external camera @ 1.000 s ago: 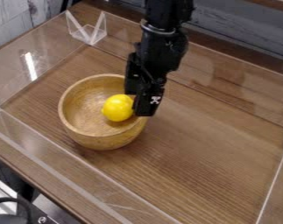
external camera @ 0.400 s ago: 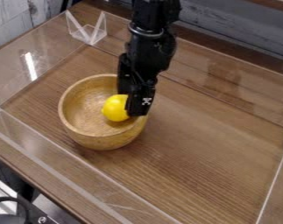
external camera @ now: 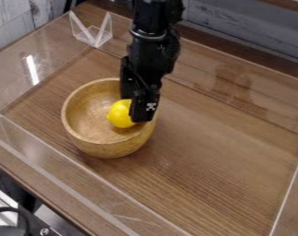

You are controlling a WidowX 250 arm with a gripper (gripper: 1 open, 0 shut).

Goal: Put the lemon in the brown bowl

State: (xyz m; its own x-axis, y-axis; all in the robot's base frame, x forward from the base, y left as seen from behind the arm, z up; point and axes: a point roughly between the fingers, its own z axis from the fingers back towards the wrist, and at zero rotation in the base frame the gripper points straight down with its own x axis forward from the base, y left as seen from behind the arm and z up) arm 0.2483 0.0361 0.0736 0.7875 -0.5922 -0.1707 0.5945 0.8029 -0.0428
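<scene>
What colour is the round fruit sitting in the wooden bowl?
Bright yellow; the lemon shows best in the camera view.

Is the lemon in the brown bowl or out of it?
In: the lemon sits inside the brown bowl, within its rim.

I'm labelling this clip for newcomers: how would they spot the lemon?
On the wooden table, find the round brown bowl beneath the black gripper. The lemon lies inside it: small, roundish, bright yellow, unlike the bowl's duller brown and the gripper's black.
</scene>
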